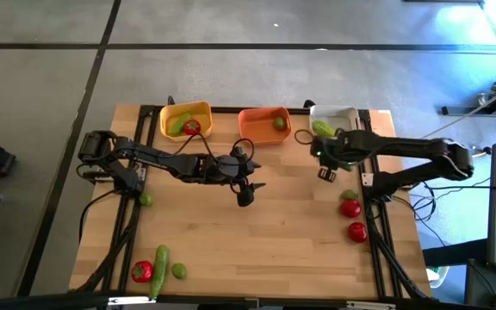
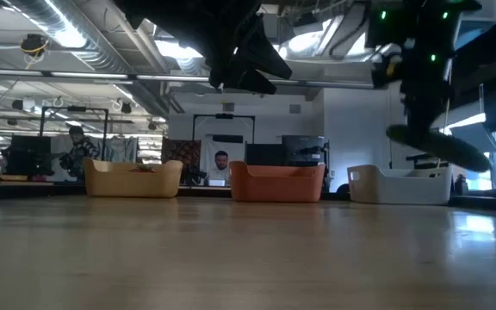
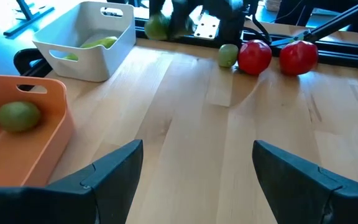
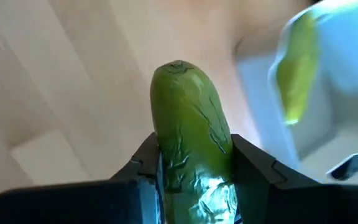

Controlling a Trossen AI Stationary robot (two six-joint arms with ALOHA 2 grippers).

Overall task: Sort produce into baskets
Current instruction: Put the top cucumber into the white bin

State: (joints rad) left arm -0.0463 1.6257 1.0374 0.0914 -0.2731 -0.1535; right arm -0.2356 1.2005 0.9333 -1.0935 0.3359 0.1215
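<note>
Over the desk [image 1: 257,241], seen from above: the right end effector [image 1: 325,172] sits just in front of the white basket [image 1: 344,114], near the desk's far right corner. A green piece already lies in that basket. The orange basket [image 1: 263,122] holds a lime; the yellow basket [image 1: 186,119] holds a green piece and a red one. Two tomatoes [image 1: 352,219] lie loose by the right edge. A tomato, cucumber and lime cluster at the near left corner [image 1: 158,269]. The left end effector [image 1: 244,195] waits mid-desk.

Low view: the cucumber [image 2: 439,146] hangs clear of the desk, tilted, beside and slightly above the white basket's rim [image 2: 400,184]. The arms show only as dark shapes overhead.

Left wrist view: the left end effector's fingers [image 3: 107,174] stand wide apart with nothing between them.

Right wrist view: the right end effector [image 4: 194,180] is clamped on the cucumber's lower part, its blunt tip pointing forward; the basket's wall lies off to one side, blurred.

Judgement: the carry to the white basket is under way. To do it well, the cucumber should travel fully over the rim, tip included, before the jaws part. Released while the long piece straddles the wall, it could tip back onto the desk.
</note>
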